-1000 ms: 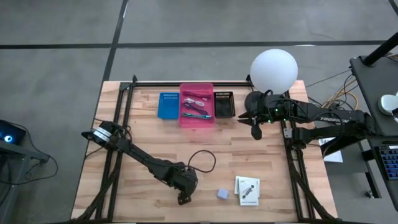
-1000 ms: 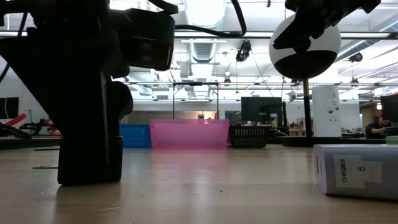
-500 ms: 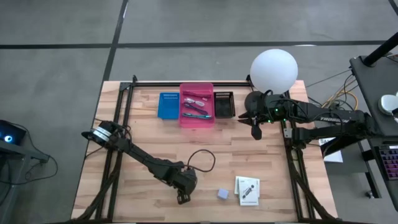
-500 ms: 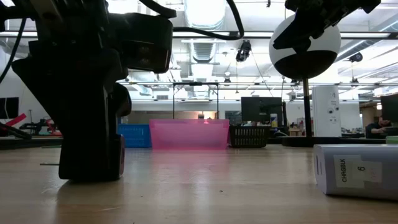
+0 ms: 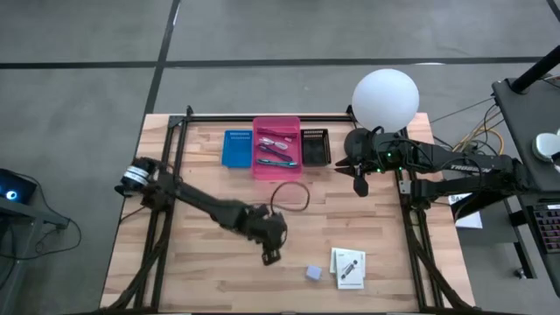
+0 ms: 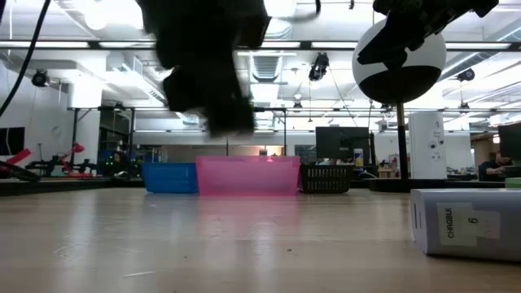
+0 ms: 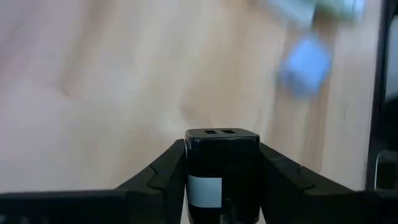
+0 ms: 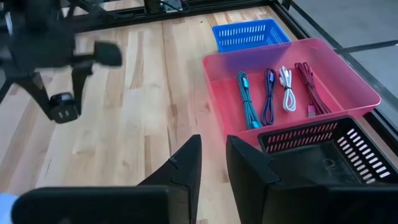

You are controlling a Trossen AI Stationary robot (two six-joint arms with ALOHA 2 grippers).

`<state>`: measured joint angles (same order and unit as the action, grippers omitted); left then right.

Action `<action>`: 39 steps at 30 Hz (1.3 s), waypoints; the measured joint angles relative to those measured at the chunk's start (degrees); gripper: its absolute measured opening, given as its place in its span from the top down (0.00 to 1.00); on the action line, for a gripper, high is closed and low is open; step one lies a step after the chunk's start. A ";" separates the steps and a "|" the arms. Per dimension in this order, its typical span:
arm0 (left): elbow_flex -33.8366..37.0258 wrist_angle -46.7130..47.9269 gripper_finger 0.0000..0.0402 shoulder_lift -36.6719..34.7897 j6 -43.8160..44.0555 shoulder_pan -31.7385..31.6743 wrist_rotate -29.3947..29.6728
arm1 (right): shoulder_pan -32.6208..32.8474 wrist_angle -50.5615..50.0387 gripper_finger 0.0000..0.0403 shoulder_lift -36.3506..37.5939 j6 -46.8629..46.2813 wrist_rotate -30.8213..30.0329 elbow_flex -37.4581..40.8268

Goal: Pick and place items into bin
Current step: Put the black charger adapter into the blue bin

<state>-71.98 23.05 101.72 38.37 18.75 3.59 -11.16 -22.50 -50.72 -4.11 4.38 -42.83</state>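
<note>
My left gripper [image 5: 270,255] hangs over the table's near middle, shut on a small black cube charger [image 7: 222,171] with two ports on its end face. The right wrist view shows that gripper [image 8: 62,99] with the charger [image 8: 64,113] below it. In the low view it is a dark blur [image 6: 213,77] above the table. A grey-blue cube [image 5: 312,273] and a white card box [image 5: 348,267] lie on the table to its right. The pink bin [image 5: 276,147] holds several cables. My right gripper [image 5: 360,182] waits beside the black basket [image 5: 315,146], its fingers a narrow gap apart. My left gripper pinches the black cube charger between its two fingers, one on each of two opposite side faces [image 7: 191,158]. The fingers come from above, pointing down. The charger is lifted clear of the table, its port face [image 7: 221,132] turned away from the wrist.
A blue bin [image 5: 235,147] stands left of the pink bin at the far edge. A white globe lamp [image 5: 385,98] rises at the far right corner. Black frame rails run along the table's left and right sides. A black cable loop [image 5: 290,194] sticks out from my left arm.
My left gripper has risen from the table with the black cube charger in it and has moved toward the far edge and a little to the right. The charger is now lifted clear. The cable loop on the arm moved along with it.
</note>
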 joint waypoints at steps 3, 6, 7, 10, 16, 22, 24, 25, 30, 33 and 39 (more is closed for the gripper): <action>-0.31 0.28 0.67 -3.66 -2.66 -3.76 5.18 | 0.00 0.00 0.85 0.00 -1.07 -0.07 0.00; 0.49 1.41 0.67 -7.36 -3.30 -8.47 11.02 | 0.00 0.00 0.85 0.00 -1.95 -0.11 0.00; 0.68 2.60 0.67 -8.47 -3.24 -10.13 13.29 | 0.00 0.02 0.85 0.00 -2.27 -0.13 0.00; 1.11 7.26 0.67 -12.34 -2.74 -15.49 17.56 | 0.00 0.00 0.85 0.00 -4.51 -1.23 0.00; 1.26 13.72 0.67 -16.85 -4.33 -27.29 18.17 | 0.00 0.33 0.85 0.00 -9.05 -7.15 0.00; 1.36 17.93 0.67 -17.35 -5.62 -36.60 17.89 | 0.00 0.38 0.85 0.00 -9.45 -10.84 0.00; 1.41 19.41 0.67 -16.58 -4.09 -39.18 17.93 | 0.00 0.38 0.85 -0.02 -9.45 -10.84 0.00; 1.46 20.75 0.67 -16.20 -3.78 -40.46 17.80 | 0.00 0.39 0.85 -0.02 -9.46 -10.87 0.00; 1.69 22.02 0.67 -12.99 -4.70 -44.98 15.88 | 0.00 0.42 0.85 -0.02 -10.75 -12.81 0.00; 1.76 22.07 0.67 -10.22 -5.68 -46.22 14.34 | 0.00 0.43 0.85 -0.02 -12.03 -14.86 0.00; 2.02 23.08 0.67 -5.13 -9.01 -47.18 15.57 | 0.00 0.46 0.85 -0.02 -12.96 -14.91 0.00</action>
<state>-69.95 46.13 96.59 29.35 -28.43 19.16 -11.16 -22.04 -50.74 -17.07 -10.52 -42.83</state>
